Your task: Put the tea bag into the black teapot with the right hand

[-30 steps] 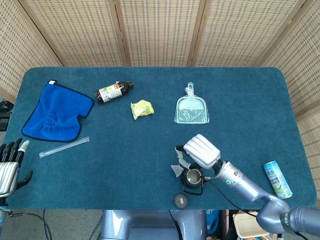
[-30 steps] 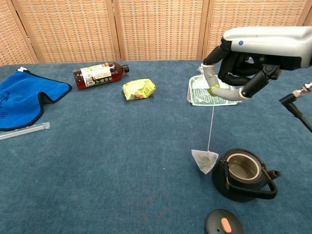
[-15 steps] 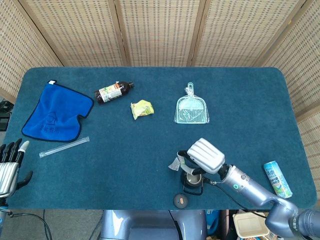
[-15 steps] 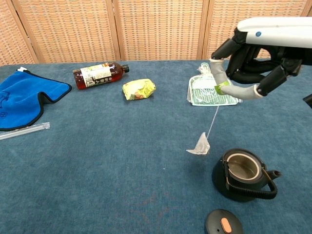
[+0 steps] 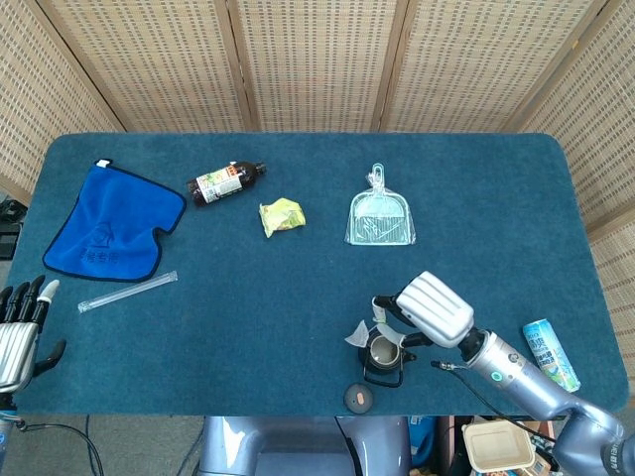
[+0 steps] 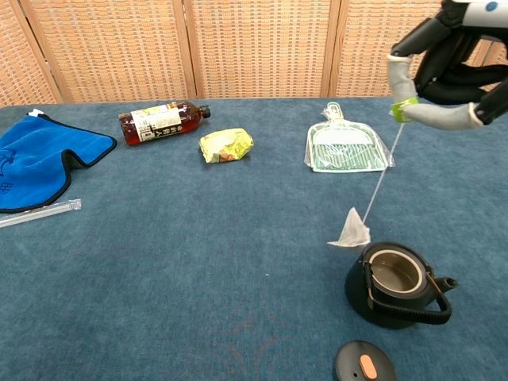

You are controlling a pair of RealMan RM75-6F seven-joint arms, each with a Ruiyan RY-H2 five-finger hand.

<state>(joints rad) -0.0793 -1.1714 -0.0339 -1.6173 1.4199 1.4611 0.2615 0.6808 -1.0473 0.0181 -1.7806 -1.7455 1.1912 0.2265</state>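
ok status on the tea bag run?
Right hand pinches the tag, tea bag hanging on its string beside the black teapot rim, not in. Lid off. Left hand idle, open. Nothing blocking.

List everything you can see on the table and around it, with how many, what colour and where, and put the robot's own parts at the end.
table: one, dark teal cloth top, centre of both views
screen: woven tan panels, behind the table
towel: one, blue, far left
bottle: one, dark with white label, lying at the back left
packet: one, yellow-green, right of the bottle
dustpan: one, clear pale green, back centre-right
straw: one, clear, below the towel
can: one, light blue, right edge
teapot: one, black, open, near front edge
lid: one, black, in front of the teapot
tea bag: one, white, hanging on its string at the teapot's rim
left hand: front left corner, holding nothing
right hand: above the teapot, pinching the string's tag
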